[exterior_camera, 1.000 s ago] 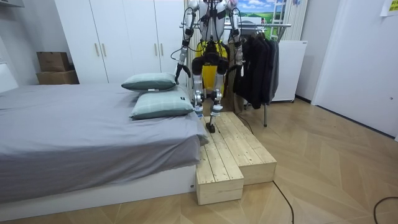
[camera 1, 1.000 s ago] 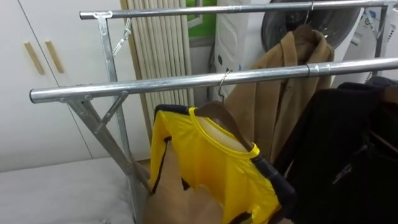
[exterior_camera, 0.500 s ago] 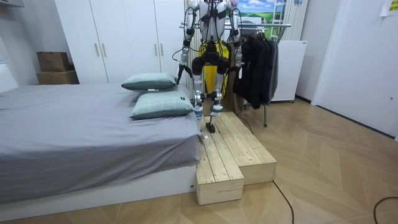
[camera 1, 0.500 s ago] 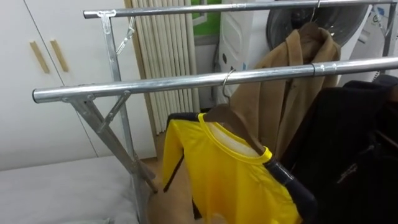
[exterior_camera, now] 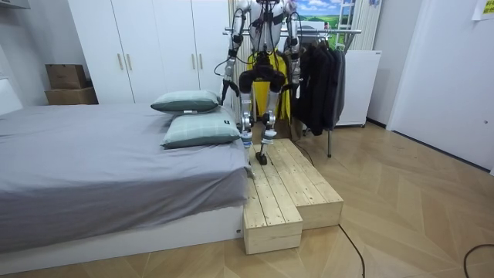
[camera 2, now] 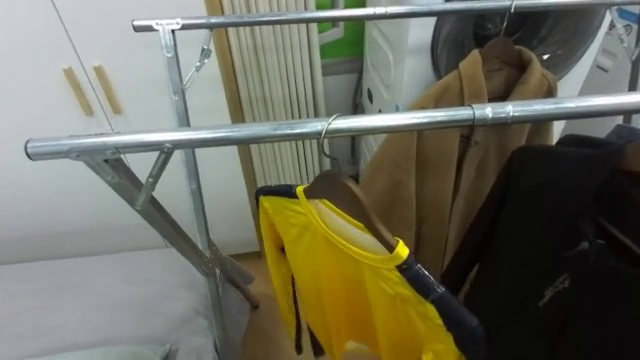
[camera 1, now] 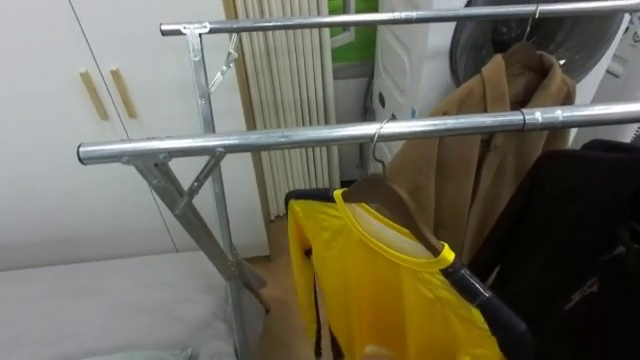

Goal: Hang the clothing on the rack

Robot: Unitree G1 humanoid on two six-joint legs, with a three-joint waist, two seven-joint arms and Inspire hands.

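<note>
Yellow shirt [camera 1: 400,290] is on a brown wooden hanger [camera 1: 388,196]. The hanger's metal hook is over the front rail [camera 1: 300,138] of a steel clothes rack. The shirt hangs straight below the front rail, about midway along the stretch in view. Its collar is on the hanger and its dark-trimmed sleeve slopes down to the right.

Further right along the front rail, dark clothes [camera 1: 585,240] hang close beside the shirt. I cannot tell whether the two touch. Behind the front rail and higher up runs a second rail [camera 1: 400,17], and a tan coat [camera 1: 480,140] hangs from it. Below the front rail's left end, slanted braces join it to the rack's upright post. Behind that end are white cupboard doors [camera 1: 40,150] and a ribbed beige panel [camera 1: 290,80]. A grey bed [exterior_camera: 100,170] with two pillows [exterior_camera: 189,116] lies below and to the left of the front rail.

The robot stands upright on a wooden platform [exterior_camera: 293,193], facing the front rail at close range. Its left hand [exterior_camera: 223,90] and right hand [exterior_camera: 294,82] hang at its sides, below the front rail and apart from the shirt. The hand seen beside the pillows is spread wide open and holds nothing. I cannot tell from this distance whether the other hand is spread or closed, nor whether it holds anything.
</note>
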